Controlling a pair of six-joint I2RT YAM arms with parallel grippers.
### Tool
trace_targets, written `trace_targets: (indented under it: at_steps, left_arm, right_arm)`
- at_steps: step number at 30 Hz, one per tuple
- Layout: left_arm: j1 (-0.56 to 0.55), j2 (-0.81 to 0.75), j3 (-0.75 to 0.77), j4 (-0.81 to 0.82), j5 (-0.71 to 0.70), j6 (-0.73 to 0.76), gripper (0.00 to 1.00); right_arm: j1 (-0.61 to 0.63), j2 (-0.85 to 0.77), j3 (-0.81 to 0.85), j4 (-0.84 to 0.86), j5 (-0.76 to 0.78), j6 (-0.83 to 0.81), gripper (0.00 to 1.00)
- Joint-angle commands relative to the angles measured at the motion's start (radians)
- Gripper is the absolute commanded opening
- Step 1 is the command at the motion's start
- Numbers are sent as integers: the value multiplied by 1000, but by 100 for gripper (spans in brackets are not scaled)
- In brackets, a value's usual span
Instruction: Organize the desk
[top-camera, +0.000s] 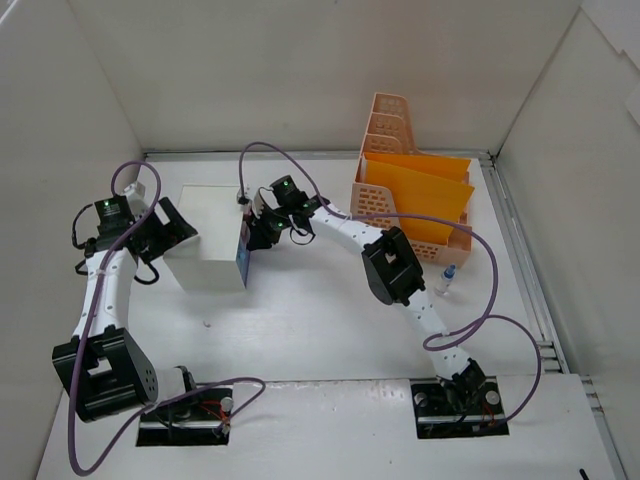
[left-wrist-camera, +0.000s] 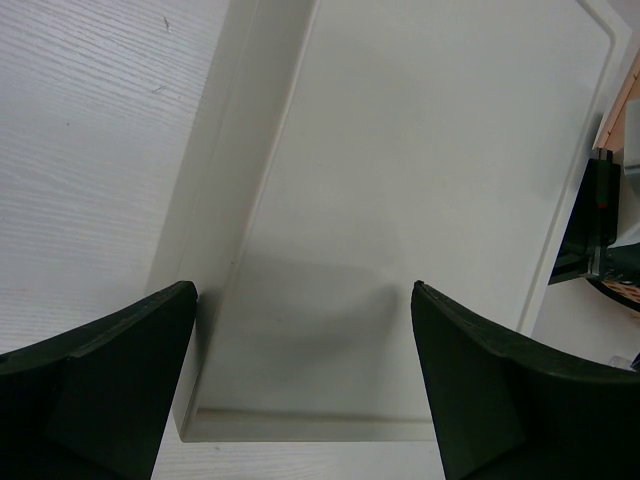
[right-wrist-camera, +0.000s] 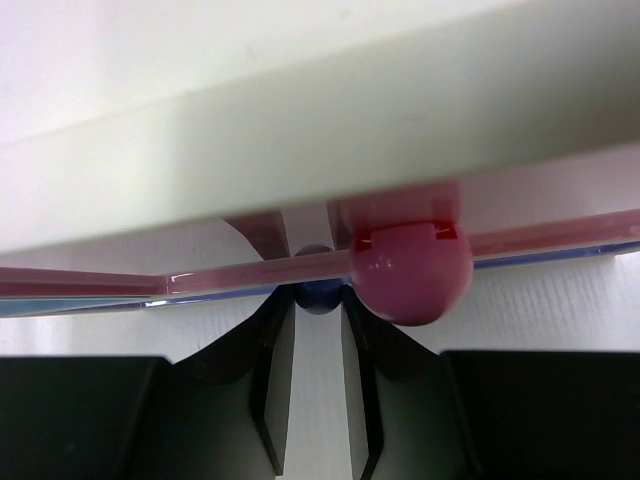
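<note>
The right gripper (right-wrist-camera: 318, 312) has its fingers almost together, tips flanking a small blue knob (right-wrist-camera: 316, 290) at the drawer front (top-camera: 243, 258); whether they pinch it cannot be told; the unit (top-camera: 212, 235) stands left of centre on the desk (top-camera: 330, 330), its drawer facing this nearer arm, slide axis running toward it; the right arm reaches low across the desk; the left gripper (left-wrist-camera: 303, 290), fingers apart, sits over the unit's opposite end, probably bracing.

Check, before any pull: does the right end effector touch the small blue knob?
Cannot tell. Right wrist view shows the right end effector flanking the small blue knob; contact unclear.
</note>
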Motion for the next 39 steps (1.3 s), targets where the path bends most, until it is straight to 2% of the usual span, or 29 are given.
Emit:
trace_targets:
  at_steps: [1, 9, 20, 39]
  left_arm:
    - [-16, -17, 44, 9, 46, -11, 84]
    - [-16, -18, 48, 6, 40, -6, 84]
    - [-16, -5, 53, 3, 26, -3, 84]
    - [30, 15, 64, -23, 11, 34, 84]
  right_arm:
    - [15, -26, 40, 131, -74, -4, 9]
    - [4, -65, -30, 137, -72, -19, 2]
    - [-56, -134, -127, 142, -49, -39, 1]
    - [-120, -279, -326, 132, 63, -194, 0]
